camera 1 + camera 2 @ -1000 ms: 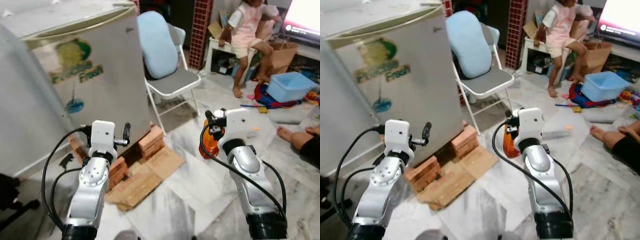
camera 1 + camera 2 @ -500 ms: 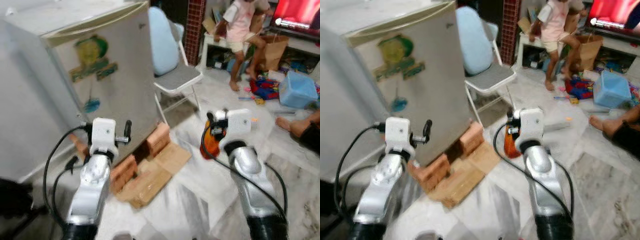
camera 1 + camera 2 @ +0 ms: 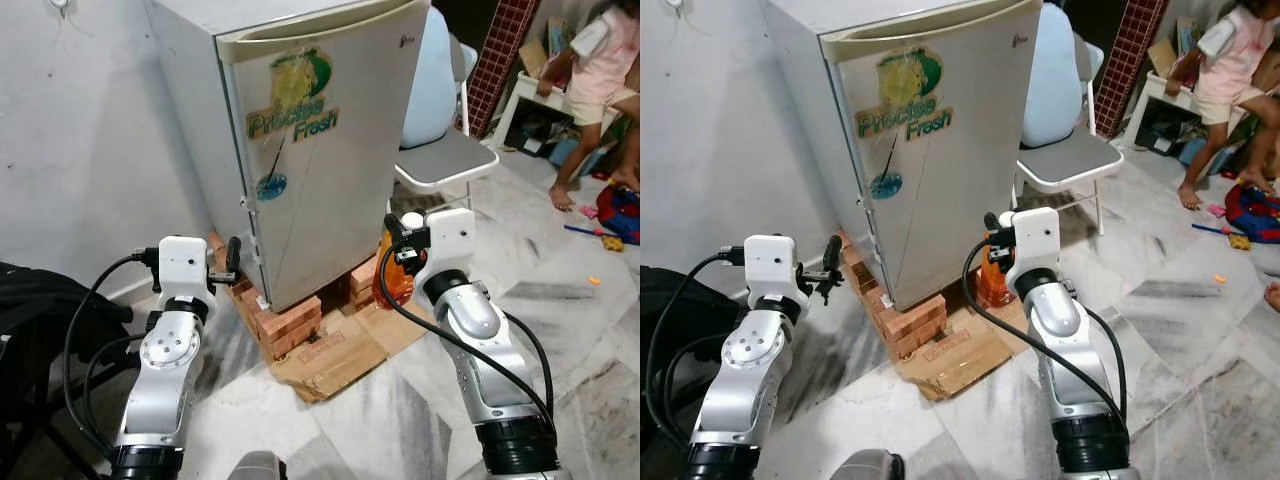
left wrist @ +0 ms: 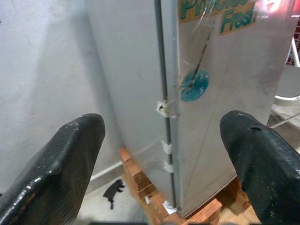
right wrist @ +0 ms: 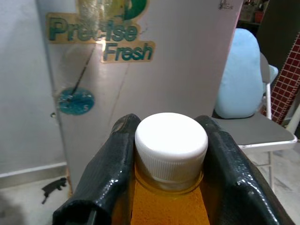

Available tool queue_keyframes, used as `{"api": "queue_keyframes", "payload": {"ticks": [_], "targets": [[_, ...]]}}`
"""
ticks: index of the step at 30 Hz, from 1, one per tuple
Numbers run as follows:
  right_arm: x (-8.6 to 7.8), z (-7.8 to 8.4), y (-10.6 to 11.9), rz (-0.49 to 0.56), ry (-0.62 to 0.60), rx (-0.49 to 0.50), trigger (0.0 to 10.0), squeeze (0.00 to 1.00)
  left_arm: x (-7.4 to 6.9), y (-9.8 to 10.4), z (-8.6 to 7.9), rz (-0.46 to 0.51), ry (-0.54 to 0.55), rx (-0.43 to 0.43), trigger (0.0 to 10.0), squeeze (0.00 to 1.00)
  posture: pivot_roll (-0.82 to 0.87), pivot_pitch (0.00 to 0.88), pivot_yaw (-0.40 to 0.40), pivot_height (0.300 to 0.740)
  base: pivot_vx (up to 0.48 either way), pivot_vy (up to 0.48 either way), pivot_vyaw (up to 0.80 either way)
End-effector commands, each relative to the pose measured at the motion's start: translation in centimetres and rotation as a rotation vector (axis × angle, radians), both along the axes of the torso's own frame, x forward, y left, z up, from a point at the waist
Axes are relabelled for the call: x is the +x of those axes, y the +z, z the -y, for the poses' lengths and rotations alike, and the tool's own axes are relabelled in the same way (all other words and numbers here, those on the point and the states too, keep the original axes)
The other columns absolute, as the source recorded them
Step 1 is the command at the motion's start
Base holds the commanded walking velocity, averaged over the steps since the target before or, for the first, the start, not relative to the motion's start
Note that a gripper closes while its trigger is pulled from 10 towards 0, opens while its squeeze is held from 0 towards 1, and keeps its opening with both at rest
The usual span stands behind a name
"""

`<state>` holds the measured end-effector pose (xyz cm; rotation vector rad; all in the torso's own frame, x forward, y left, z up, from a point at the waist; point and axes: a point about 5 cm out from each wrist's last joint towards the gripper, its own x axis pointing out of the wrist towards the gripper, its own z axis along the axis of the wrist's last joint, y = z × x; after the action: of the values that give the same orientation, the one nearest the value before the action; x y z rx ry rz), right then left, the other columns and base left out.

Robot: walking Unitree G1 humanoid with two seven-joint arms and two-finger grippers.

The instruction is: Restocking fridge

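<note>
Right gripper [image 5: 168,159] is clamping an orange drink bottle [image 3: 394,280] just under its white cap [image 5: 171,140], fingers snug on both sides of the neck. Bottle is hanging in front of the fridge [image 3: 320,150], near the door's lower right corner, above the cardboard sheet [image 3: 345,345].

Left gripper [image 4: 164,154] is carrying nothing, fingers spread wide, facing the door's left edge, where the seam [image 4: 164,93] is running down.

My read: the door is shut, so opening comes first. I'd be hooking the free left fingers into that seam and pulling slowly. The fridge is sitting on stacked bricks [image 3: 285,320], so a hard yank risks rocking it. Keep the bottle upright and clear of the door swing.

Hard to tell: no handle visible except the recessed grip along the door's top edge, hinge side unclear, interior hidden, bottle label behind the wrist.
</note>
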<state>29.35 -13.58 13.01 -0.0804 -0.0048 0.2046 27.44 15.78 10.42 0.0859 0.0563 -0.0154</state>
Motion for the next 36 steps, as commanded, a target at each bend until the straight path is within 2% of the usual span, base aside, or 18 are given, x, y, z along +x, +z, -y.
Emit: {"api": "queue_keyframes", "payload": {"ticks": [1, 16, 24, 30, 36], "targets": [[0.1, 0.3, 0.8, 0.035, -0.011, 0.003, 10.0, 0.0, 0.2, 0.6, 0.3, 0.022, -0.024, -0.006, 10.0, 0.0, 0.01, 0.0, 0.009, 0.74, 0.285, 0.386, 0.0], [0.2, 0.3, 1.0, 0.046, -0.011, -0.011, 10.0, 0.0, 0.7, 0.8, 0.5, 0.026, -0.018, -0.03, 10.0, 0.0, 0.0, 0.0, 0.003, 0.74, 0.282, 0.389, 0.0], [-0.3, 0.6, 0.9, 0.033, -0.016, -0.074, 10.0, 0.0, 1.3, 1.4, 0.7, 0.042, -0.033, -0.028, 10.0, 0.0, -0.01, 0.0, 0.001, 0.74, 0.126, 0.418, 0.0], [-0.7, 1.0, 0.5, 0.021, -0.031, -0.072, 10.0, 0.0, 1.1, 1.4, 0.9, 0.043, -0.042, -0.026, 10.0, 0.0, 0.0, 0.0, -0.013, 0.74, 0.0, 0.194, 0.0], [-1.1, 1.7, -0.1, 0.005, -0.046, -0.073, 10.0, 0.0, -0.2, 0.8, 0.5, 0.031, -0.008, -0.05, 10.0, 0.0, 0.05, 0.0, -0.084, 0.74, 0.0, 0.0, 0.0]]}}
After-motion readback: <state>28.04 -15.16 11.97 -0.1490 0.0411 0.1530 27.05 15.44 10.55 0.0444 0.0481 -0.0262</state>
